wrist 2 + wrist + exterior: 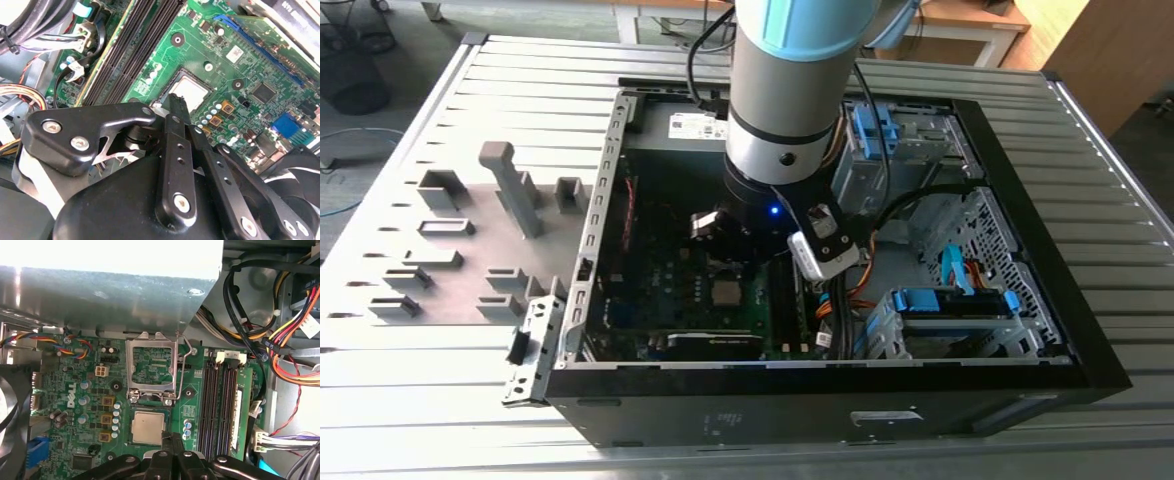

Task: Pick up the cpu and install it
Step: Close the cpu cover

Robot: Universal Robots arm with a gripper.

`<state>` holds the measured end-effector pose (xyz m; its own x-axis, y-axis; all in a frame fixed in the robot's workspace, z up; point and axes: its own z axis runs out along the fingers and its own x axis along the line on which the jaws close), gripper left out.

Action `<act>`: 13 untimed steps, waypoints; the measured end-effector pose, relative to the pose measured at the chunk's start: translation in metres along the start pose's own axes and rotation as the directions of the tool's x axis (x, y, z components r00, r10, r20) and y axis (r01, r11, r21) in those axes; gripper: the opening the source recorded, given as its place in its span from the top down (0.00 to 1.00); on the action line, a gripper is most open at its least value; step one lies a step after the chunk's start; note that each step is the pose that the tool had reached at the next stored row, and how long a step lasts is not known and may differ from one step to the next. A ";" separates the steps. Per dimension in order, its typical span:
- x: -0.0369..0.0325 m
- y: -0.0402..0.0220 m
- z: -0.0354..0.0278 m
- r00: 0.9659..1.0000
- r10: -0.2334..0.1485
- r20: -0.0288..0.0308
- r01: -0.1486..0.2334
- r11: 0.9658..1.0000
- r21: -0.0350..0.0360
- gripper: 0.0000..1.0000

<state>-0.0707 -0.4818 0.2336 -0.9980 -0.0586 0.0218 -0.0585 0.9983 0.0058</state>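
The cpu (148, 426) is a small silvery square lying flat in its socket on the green motherboard (75, 390); it also shows in the second wrist view (190, 92) and the exterior view (720, 292). My gripper (173, 441) hangs just above the cpu's edge, fingers pressed together with nothing between them. In the second wrist view the gripper (175, 100) has its tip in front of the cpu's near side. The silvery socket bracket (151, 367) stands flipped open beyond the cpu, its wire lever (185, 356) raised.
The arm (781, 120) reaches down into the open computer case (1041, 300). Memory sticks (220, 405) run beside the socket, with cable bundles (280, 335) past them. A grey metal box (110, 295) overhangs the board. Grey fixtures (507, 190) stand on the table outside the case.
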 end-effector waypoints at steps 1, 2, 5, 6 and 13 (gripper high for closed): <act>0.0000 0.0000 0.0000 1.000 0.000 0.000 0.000 1.000 0.000 0.89; 0.0000 0.0000 0.0000 1.000 0.000 0.000 0.000 1.000 0.000 0.89; 0.0000 0.0000 -0.0014 1.000 -0.001 0.000 0.001 1.000 0.000 0.89; 0.0000 0.0001 -0.0030 1.000 -0.002 0.000 0.002 1.000 0.000 0.89; 0.0001 0.0001 -0.0063 0.998 -0.058 0.000 0.058 0.998 0.001 0.89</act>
<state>-0.0706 -0.4817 0.2400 -0.9929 -0.1166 0.0218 -0.1165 0.9932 0.0065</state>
